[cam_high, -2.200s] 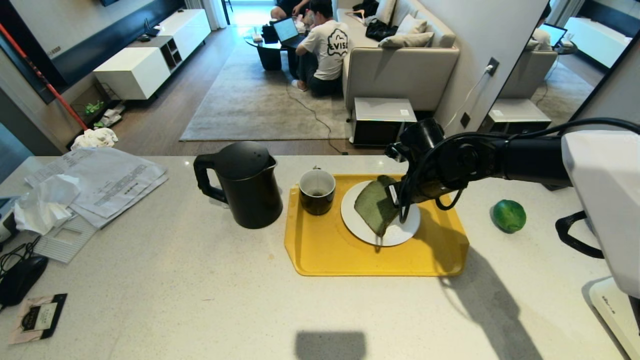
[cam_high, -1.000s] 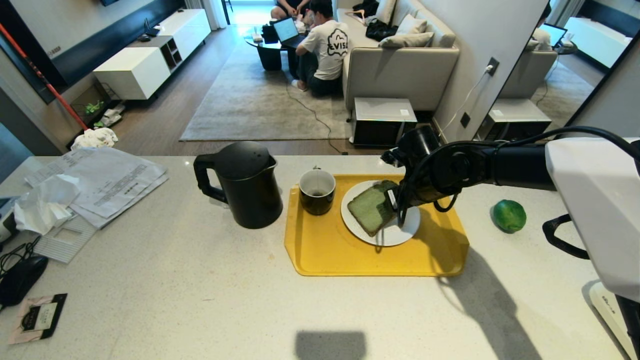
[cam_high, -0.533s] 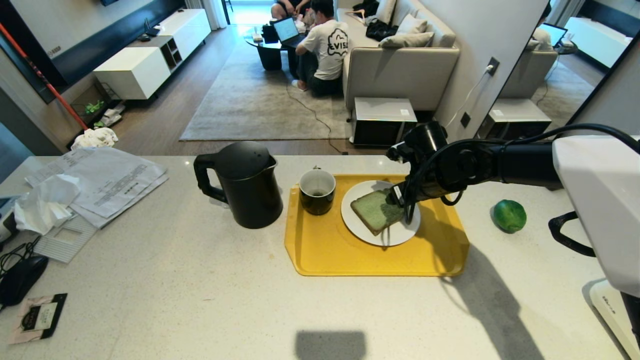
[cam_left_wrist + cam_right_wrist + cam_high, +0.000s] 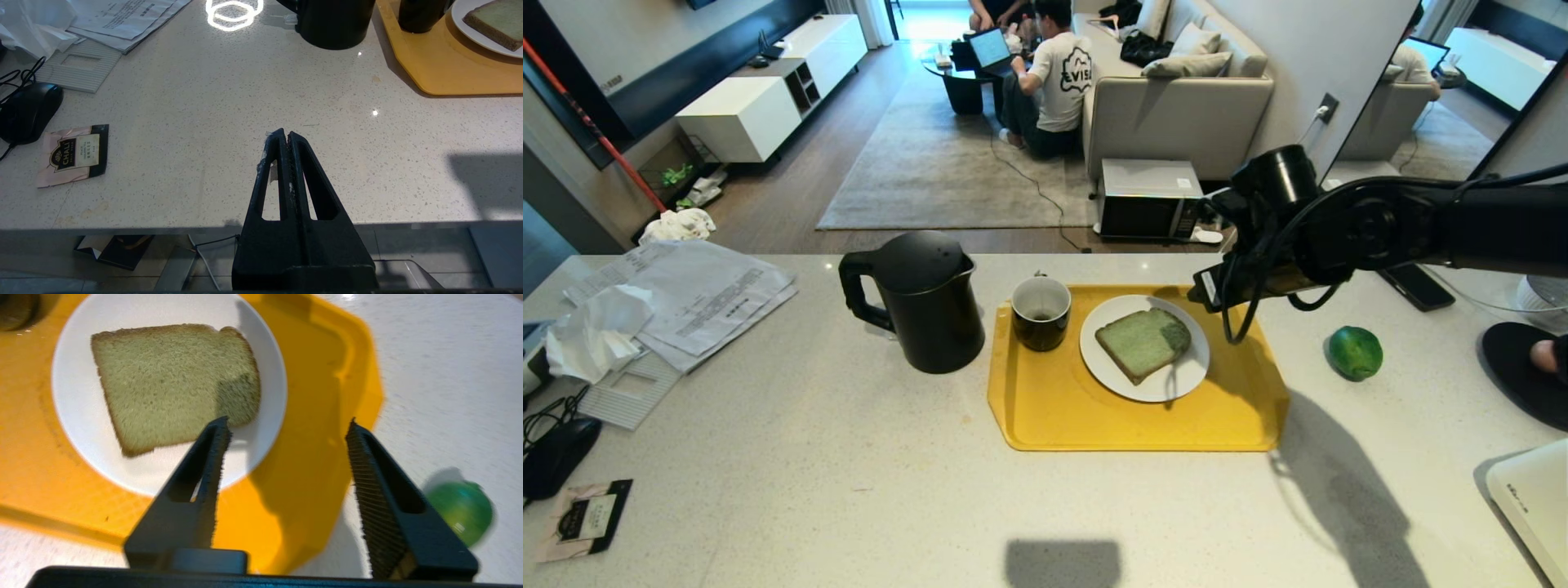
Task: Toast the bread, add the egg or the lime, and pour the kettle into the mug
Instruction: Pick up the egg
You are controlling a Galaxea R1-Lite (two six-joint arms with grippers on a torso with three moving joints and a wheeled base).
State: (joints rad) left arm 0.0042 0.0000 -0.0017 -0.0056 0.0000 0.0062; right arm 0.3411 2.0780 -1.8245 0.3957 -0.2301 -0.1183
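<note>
- Since the kettle [image 4: 919,298] is the tallest, bulkiest thing on the desk [image 4: 849,474], it will likely be the heaviest lift, more so if filled; the loop handle on its far-left side is the sensible place to grip. It stands just left of the yellow tray [image 4: 1054,408].
- Lying flat on the white plate [image 4: 1188,380] in the tray, the bread [image 4: 1143,343] looks soft and light; a hard pinch would dent it, so a gentle hold across the crust edge suits it best.
- Sitting alone on the desk to the right of the tray, the lime [image 4: 1354,352] looks glossy and round, so it may roll or slip; closing across its widest part should hold it.
- Standing in the tray's back-left corner between kettle and plate, the mug [image 4: 1041,313] is rigid and small; it only has to receive the pour.
- An egg is partly in view on a black dish at the far right.
- Above the tray's right edge hangs the right tool [image 4: 286,428], its jaws well apart and gripping nothing.
- Near the desk's front edge, the left tool [image 4: 285,136] sits pressed shut and empty.
</note>
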